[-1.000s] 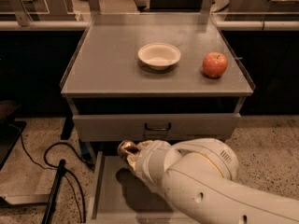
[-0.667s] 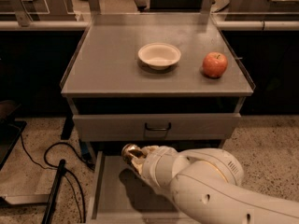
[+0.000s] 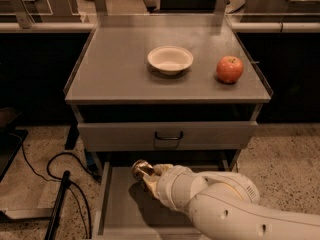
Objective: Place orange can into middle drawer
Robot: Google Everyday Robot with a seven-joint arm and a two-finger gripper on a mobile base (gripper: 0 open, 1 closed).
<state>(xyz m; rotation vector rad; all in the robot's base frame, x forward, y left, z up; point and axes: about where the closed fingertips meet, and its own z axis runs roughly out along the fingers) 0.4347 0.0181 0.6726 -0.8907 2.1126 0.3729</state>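
The grey cabinet's top surface (image 3: 115, 69) carries a white bowl (image 3: 170, 59) with a red apple (image 3: 230, 69) to its right. Below, the middle drawer (image 3: 120, 209) stands pulled open. A white arm reaches over it, its tool (image 3: 146, 174) pinching the orange can (image 3: 140, 167) above the drawer's back left part.

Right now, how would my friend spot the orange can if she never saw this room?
Find the grey cabinet, then its open middle drawer at the bottom. Over that tray the white arm's gripper holds the orange can. It is shiny, dented and gold, unlike the smooth red apple on top.
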